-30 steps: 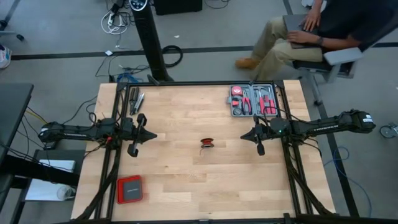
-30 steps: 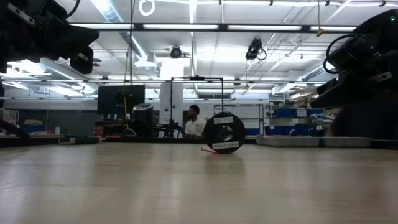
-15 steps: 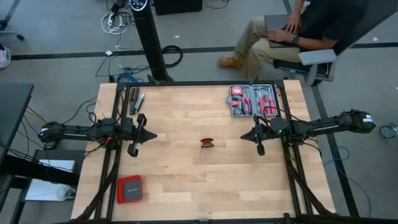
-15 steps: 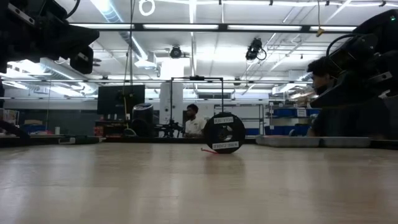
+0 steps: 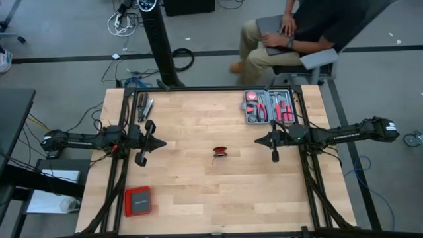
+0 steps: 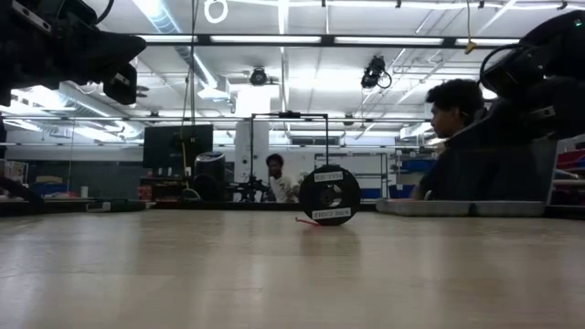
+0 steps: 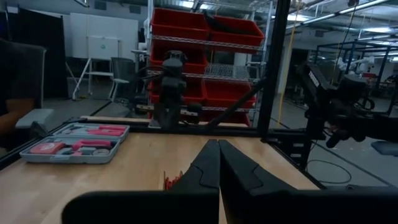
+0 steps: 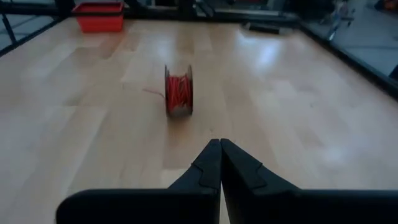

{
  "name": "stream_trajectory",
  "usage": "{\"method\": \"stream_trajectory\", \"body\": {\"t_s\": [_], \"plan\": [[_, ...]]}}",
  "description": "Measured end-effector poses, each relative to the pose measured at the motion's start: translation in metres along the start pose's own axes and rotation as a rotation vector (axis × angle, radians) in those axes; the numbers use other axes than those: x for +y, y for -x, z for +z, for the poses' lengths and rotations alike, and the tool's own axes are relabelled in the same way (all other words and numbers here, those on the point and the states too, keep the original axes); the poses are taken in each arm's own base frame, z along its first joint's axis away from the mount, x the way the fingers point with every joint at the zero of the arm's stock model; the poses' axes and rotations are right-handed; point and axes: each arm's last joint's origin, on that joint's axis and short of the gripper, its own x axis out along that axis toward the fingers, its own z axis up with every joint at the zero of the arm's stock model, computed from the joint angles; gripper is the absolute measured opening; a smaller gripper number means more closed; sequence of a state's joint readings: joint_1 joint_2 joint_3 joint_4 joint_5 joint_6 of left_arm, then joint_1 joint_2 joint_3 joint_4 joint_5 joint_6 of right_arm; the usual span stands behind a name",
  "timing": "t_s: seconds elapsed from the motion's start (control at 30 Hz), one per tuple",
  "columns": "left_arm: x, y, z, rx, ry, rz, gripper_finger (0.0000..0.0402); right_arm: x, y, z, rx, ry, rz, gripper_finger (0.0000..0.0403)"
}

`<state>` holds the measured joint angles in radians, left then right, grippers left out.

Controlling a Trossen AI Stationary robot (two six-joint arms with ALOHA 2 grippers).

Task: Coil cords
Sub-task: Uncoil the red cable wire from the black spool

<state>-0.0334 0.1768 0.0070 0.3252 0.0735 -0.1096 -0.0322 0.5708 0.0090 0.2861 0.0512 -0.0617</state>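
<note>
- The wooden bench [image 5: 198, 192] fills the middle of the high view, framed by dark rails, with both arms reaching in from its left and right sides.
- A person [image 5: 297, 33] sits in a chair on the floor beyond the far right corner of the bench, with a laptop on the lap; in the low view the same person shows at the right, behind the bench.
- The left arm reaches in from the left edge; its left tool [image 5: 162, 143] hangs over the left part of the bench, well apart from the spool, with its fingers [image 7: 208, 165] pressed together and holding nothing.
- The right arm reaches in from the right edge; its right tool [image 5: 258, 141] hangs over the right part of the bench, just nearer than the tool tray, fingers [image 8: 214, 163] pressed together and empty.
- A grey tool tray [image 5: 269, 107] with red-handled tools lies at the far right of the bench.
- A flat red box [image 5: 138, 201] lies near the near left corner.
- A few dark hand tools [image 5: 144, 106] lie at the far left edge.
- The red cord [image 8: 179, 91] is wound on a small black spool [image 6: 330, 195] that stands on its rim at the middle of the bench, between the two tools; a short loose end trails on the wood beside it.
</note>
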Motion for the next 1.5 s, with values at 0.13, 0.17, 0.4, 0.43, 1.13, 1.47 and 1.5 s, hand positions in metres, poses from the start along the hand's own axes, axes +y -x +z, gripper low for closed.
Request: {"method": "stream_trajectory", "body": {"t_s": [0.13,0.17,0.4,0.43,1.13,1.47,1.5], "plan": [[0.001,0.0,0.0,-0.003,0.0,0.017,0.0004,0.0,0.0,0.004,-0.041,-0.002,-0.003,0.0007],[0.001,0.0,0.0,-0.004,0.0,0.017,0.0004,0.0,0.0,0.005,-0.054,-0.012,-0.003,0.0007],[0.001,0.001,0.012,-0.127,0.08,0.045,0.0004,-0.002,0.004,0.027,-0.277,-0.136,0.001,0.0007],[0.001,0.001,0.014,-0.153,0.099,0.062,0.0004,-0.002,0.005,0.03,-0.315,-0.167,0.006,0.0007],[0.005,-0.007,0.031,-0.028,0.124,0.264,0.0004,-0.01,-0.012,0.1,-0.252,-0.141,-0.002,0.0007],[0.004,-0.035,0.056,0.111,0.095,0.28,0.0004,-0.013,-0.059,0.125,0.013,-0.123,-0.004,0.0007],[0.004,-0.039,0.058,0.141,0.093,0.285,0.0004,-0.012,-0.063,0.123,0.032,-0.122,0.009,0.0007]]}}
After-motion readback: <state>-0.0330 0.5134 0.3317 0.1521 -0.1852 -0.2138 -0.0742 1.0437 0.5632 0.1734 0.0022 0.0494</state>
